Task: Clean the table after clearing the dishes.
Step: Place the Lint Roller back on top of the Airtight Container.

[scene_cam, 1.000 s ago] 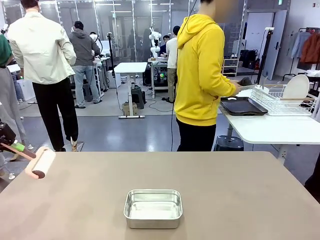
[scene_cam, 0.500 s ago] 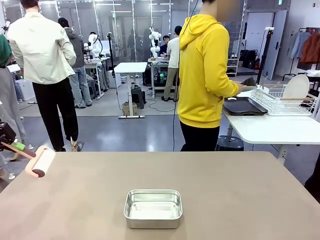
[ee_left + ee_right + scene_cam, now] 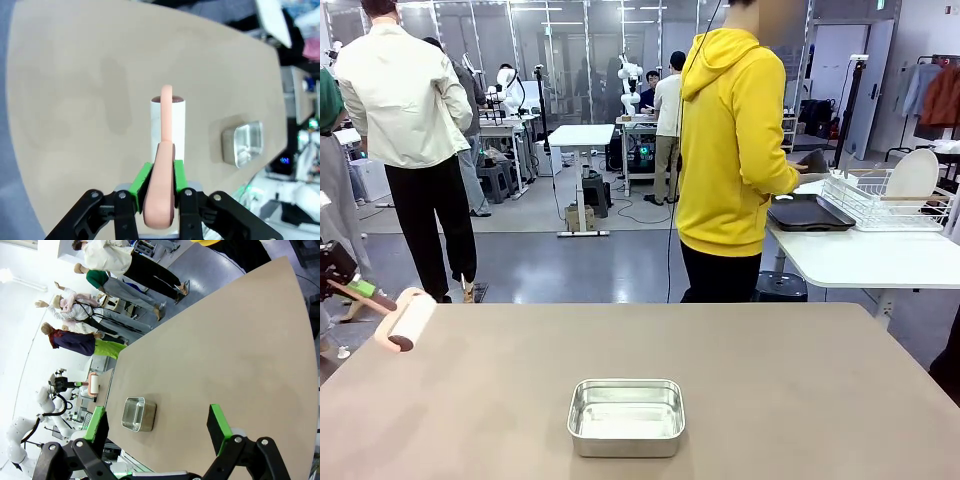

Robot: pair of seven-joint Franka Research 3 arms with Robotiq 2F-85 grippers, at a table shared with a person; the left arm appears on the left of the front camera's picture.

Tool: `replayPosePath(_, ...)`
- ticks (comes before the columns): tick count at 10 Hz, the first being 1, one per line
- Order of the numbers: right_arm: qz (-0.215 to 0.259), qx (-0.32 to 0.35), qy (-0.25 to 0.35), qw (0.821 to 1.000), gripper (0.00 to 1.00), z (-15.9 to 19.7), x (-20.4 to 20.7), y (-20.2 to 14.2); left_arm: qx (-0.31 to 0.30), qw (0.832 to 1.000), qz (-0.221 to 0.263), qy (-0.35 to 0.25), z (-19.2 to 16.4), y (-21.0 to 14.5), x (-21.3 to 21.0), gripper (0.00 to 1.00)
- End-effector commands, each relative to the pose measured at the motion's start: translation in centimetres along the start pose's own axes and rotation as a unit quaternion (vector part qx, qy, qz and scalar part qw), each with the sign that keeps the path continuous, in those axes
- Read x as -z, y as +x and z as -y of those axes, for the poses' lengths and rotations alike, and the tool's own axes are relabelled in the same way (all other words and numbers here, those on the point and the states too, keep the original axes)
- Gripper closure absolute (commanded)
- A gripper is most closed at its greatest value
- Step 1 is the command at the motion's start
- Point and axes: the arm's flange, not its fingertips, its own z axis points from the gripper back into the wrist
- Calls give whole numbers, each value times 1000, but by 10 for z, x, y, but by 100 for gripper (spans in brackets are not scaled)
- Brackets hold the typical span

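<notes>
— Where is the roller (image 3: 408, 319) held?

— Clamped by its handle in the left gripper (image 3: 159, 186), over the table's (image 3: 800, 390) left edge — the top stretches rightward. The right gripper (image 3: 159, 426) is spread wide.

From the front we are looking level across the large greyish-brown matte table (image 3: 800, 390) toward a person in a yellow hoodie (image 3: 730, 150) standing beyond its far edge. From the left wrist we are looking steeply down along the black, green-padded left gripper (image 3: 159, 182), well above the tabletop. From the right wrist we are looking from higher up, rolled sideways, past the widely spread right gripper (image 3: 157, 427). All three views are sharing the small rectangular steel tin (image 3: 626, 416) and the pink-handled white lint roller (image 3: 408, 320).
</notes>
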Motion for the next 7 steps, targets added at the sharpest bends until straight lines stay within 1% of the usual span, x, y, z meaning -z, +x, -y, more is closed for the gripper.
replayPosePath(1, -4, -8, 3, 1000, 0, -1, -3, -1, 122, 990, -61, -19, 47, 53, 4, 77)
replayPosePath(2, -4, -8, 3, 1000, 0, -1, -3, -1, 177, 978, -109, -28, 85, 76, 20, 77)
replayPosePath(3, -4, -8, 3, 1000, 0, -1, -3, -1, 244, 953, -174, -36, 130, 95, 42, 77)
replayPosePath(4, -4, -8, 3, 1000, 0, -1, -3, -1, 319, 916, -239, -38, 182, 108, 69, 77)
replayPosePath(5, -4, -8, 3, 1000, 0, -1, -3, -1, 373, 881, -287, -37, 222, 113, 93, 77)
replayPosePath(6, -4, -8, 3, 1000, 0, -1, -3, -1, 413, 851, -323, -32, 255, 113, 115, 77)
replayPosePath(7, -4, -8, 3, 1000, 0, -1, -3, -1, 447, 821, -354, -12, 283, 107, 136, 77)
